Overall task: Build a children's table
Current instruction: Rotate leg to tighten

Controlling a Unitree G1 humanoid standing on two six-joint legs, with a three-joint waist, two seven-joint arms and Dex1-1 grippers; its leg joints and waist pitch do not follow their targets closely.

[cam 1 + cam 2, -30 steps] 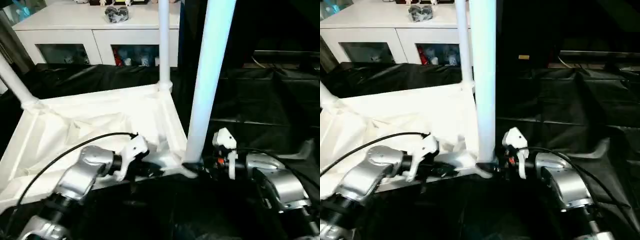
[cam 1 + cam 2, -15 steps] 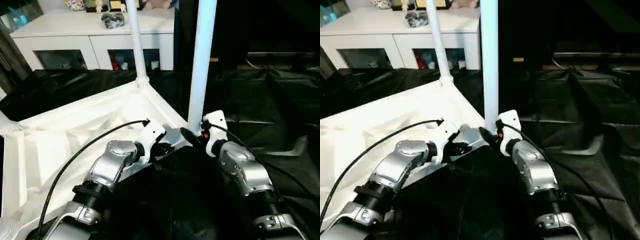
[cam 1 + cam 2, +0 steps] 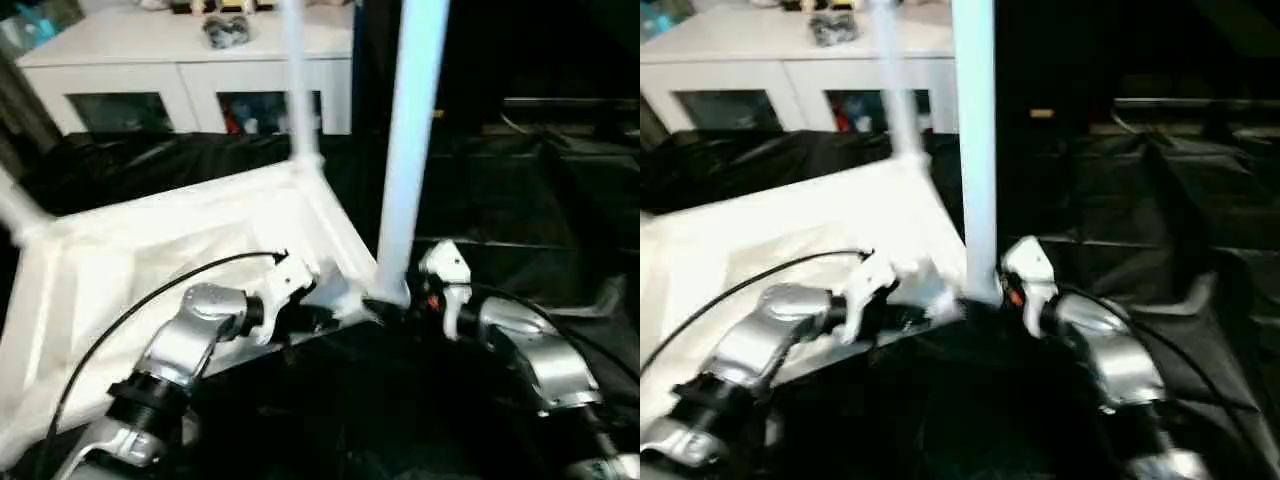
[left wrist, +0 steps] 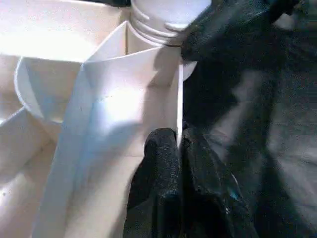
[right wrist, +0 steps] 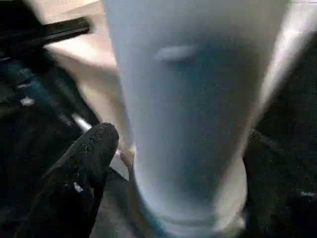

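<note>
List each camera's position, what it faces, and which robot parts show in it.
Left eye and right eye views: on the head, looking down at the upturned tabletop; silver forearms rise from below.
Left wrist view: along the left gripper, pinching the tabletop's edge rib.
Right wrist view: along the right gripper, its fingers flanking the near leg.
Shared: that leg and its corner socket.

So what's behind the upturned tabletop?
Behind the tabletop, across black sheeting, stands a white cabinet with glass doors. A leg crosses its front, and the things inside are too blurred to name.
</note>
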